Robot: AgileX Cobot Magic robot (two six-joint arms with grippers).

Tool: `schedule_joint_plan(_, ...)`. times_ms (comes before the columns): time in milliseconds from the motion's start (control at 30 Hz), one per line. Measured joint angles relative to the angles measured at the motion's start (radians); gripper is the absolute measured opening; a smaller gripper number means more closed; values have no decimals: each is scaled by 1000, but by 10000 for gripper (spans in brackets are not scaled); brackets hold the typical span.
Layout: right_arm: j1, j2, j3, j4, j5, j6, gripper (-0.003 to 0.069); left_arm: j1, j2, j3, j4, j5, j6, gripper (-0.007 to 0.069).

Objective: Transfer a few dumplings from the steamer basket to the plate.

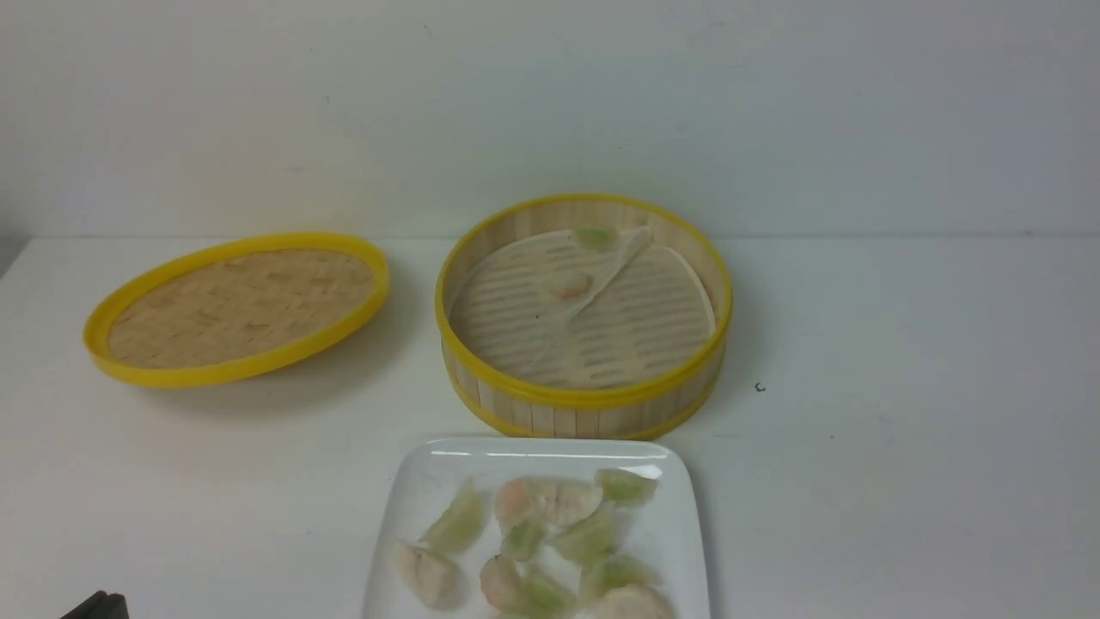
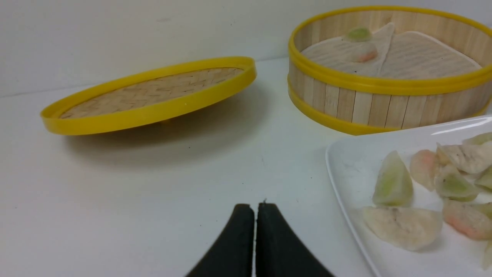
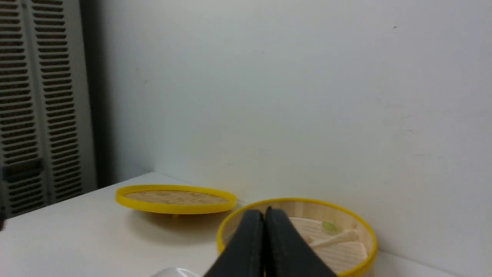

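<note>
The steamer basket (image 1: 584,397) stands mid-table with a green dumpling (image 1: 595,235) and a pink one (image 1: 571,286) on its crumpled paper liner. Just in front of it the white plate (image 1: 430,481) carries several dumplings (image 1: 559,500). My left gripper (image 2: 255,206) is shut and empty, low over bare table left of the plate (image 2: 353,169), and the basket (image 2: 384,86) lies beyond it. My right gripper (image 3: 264,211) is shut and empty, raised on the near side of the basket (image 3: 357,231). Only the left gripper's fingertips show in the front view.
The shallow yellow-rimmed woven lid (image 1: 236,305) lies tilted at the left rear of the table. A white wall runs close behind the basket. A louvred grey panel (image 3: 38,107) stands past the table's left end. A small dark speck (image 1: 760,388) lies right of the basket.
</note>
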Motion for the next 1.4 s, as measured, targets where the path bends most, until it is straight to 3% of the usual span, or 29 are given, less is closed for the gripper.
schedule_joint_plan(100, -199, -1, 71, -20, 0, -1, -15, 0, 0, 0, -1, 0, 0, -6)
schedule_joint_plan(133, -199, -1, 71, -20, 0, -1, -15, 0, 0, 0, -1, 0, 0, -6)
schedule_joint_plan(200, -371, -1, 159, -38, 1, -3, -15, 0, 0, 0, -1, 0, 0, -6)
schedule_joint_plan(233, -383, -1, 166, -40, 1, -3, -15, 0, 0, 0, -1, 0, 0, -6)
schedule_joint_plan(300, -508, -1, 251, -48, 3, -3, -15, 0, 0, 0, -1, 0, 0, -6)
schedule_joint_plan(400, -584, -1, 317, -51, 26, -2, -15, 0, 0, 0, -1, 0, 0, -6)
schedule_joint_plan(1400, -602, -1, 318, -55, 20, 0, -15, 0, 0, 0, -1, 0, 0, -6)
